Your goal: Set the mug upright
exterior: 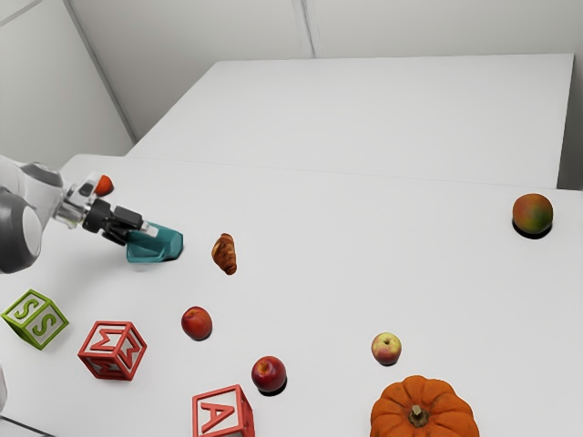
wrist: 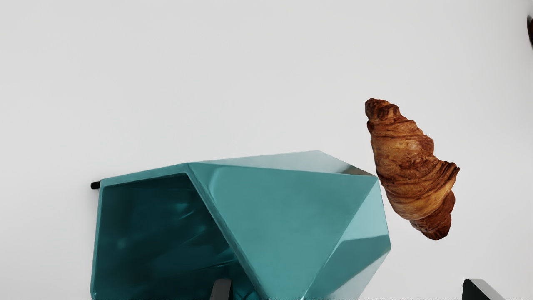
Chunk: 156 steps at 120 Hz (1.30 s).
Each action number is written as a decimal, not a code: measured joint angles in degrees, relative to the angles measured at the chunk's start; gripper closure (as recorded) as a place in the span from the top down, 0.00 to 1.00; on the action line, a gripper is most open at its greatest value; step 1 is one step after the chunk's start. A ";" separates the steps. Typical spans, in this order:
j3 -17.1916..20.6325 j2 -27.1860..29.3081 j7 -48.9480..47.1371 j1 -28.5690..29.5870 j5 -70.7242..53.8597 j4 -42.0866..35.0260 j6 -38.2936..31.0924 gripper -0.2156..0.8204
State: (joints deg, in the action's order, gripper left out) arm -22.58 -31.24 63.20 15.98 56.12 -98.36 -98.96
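Mug found lying on its side on the table, at the exterior view's left. Gripper at the mug, fingers spread wide. Croissant near the mug, toward the exterior view's right.

In the exterior view, the pumpkin at lower right and the A block at lower centre-left are running off the bottom edge, and the arm is leaving at left. At upper left, it is partly covering a red-orange fruit; the gripper is hiding some of the mug. In the wrist view, the frame's edge is cutting off the mug, both fingers and, beyond the croissant, something dark that is showing too little to identify.
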 joint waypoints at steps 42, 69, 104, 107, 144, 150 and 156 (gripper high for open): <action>0.00 -0.03 2.39 0.37 0.88 -0.45 2.00 0.62; 0.00 0.06 3.34 0.20 1.08 -0.54 2.30 0.42; 0.00 0.33 4.12 -0.05 2.15 -1.09 2.35 0.16; 0.00 0.40 4.17 -0.06 2.22 -1.13 2.32 0.15; 0.19 4.08 4.60 -1.28 2.92 -1.73 0.66 0.07; 0.81 5.57 4.61 -1.75 2.71 -2.16 0.13 0.07; 1.16 7.51 4.60 -2.41 2.28 -3.08 -0.37 0.07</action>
State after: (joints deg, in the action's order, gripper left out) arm -21.42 -23.73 67.80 13.57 58.40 -101.44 -99.33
